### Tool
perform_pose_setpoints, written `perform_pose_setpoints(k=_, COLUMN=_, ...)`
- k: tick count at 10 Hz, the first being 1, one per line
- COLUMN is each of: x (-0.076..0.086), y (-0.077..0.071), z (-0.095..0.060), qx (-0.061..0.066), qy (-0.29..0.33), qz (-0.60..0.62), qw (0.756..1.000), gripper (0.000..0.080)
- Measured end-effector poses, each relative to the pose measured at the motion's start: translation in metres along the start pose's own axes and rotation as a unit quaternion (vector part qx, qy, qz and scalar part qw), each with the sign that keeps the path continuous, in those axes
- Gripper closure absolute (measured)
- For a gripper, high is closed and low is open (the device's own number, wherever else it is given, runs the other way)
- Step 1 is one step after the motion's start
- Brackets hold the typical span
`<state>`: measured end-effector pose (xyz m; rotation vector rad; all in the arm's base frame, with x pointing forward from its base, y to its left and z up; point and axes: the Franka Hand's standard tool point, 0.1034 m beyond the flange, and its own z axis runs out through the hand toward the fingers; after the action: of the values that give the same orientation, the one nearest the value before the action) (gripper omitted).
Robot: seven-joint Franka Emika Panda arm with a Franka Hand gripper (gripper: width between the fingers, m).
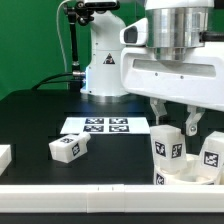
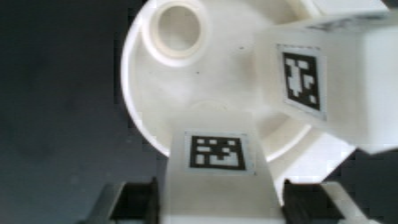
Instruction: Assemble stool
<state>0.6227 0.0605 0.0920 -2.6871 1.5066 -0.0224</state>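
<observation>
The round white seat (image 2: 178,90) lies under my gripper, at the front of the exterior view's right (image 1: 190,175). One tagged leg (image 2: 219,160) stands on the seat (image 1: 167,145), and my gripper (image 2: 226,205) (image 1: 172,124) is shut on it, with dark fingers (image 2: 134,200) on either side. A second leg (image 2: 302,75) stands slanted on the seat beside it (image 1: 212,150). An empty round socket (image 2: 178,35) shows in the seat. A third leg (image 1: 68,148) lies loose on the black table towards the exterior view's left.
The marker board (image 1: 105,126) lies flat in the middle of the table. A long white rail (image 1: 90,190) runs along the front edge. A small white piece (image 1: 4,155) sits at the exterior view's left edge. The robot's base (image 1: 103,65) stands behind.
</observation>
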Motion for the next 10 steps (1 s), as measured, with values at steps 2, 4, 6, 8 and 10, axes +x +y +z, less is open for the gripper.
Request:
perform_pose_setpoints(k=2, x=-0.0010, y=-0.0009, z=0.0001, qx=0.007, qy=-0.011, qz=0.090, qw=0.996, gripper=0.0466)
perform_pose_setpoints(k=4, x=-0.0016, y=-0.0024, z=0.0003, qx=0.015, qy=-0.021, qz=0.178, qw=0.984, gripper=0.0466)
perform_pose_setpoints(k=6, x=-0.0021, y=-0.0025, z=0.0001, qx=0.014, qy=-0.032, qz=0.232, qw=0.972, gripper=0.0466)
perform_pose_setpoints(k=8, x=-0.0022, y=-0.0029, z=0.0002, qx=0.011, qy=-0.033, qz=0.238, qw=0.971, gripper=0.0466)
perform_pose_setpoints(k=10, x=-0.0027, y=-0.0029, z=-0.0003, qx=0.012, qy=-0.034, qz=0.213, qw=0.976, gripper=0.0306)
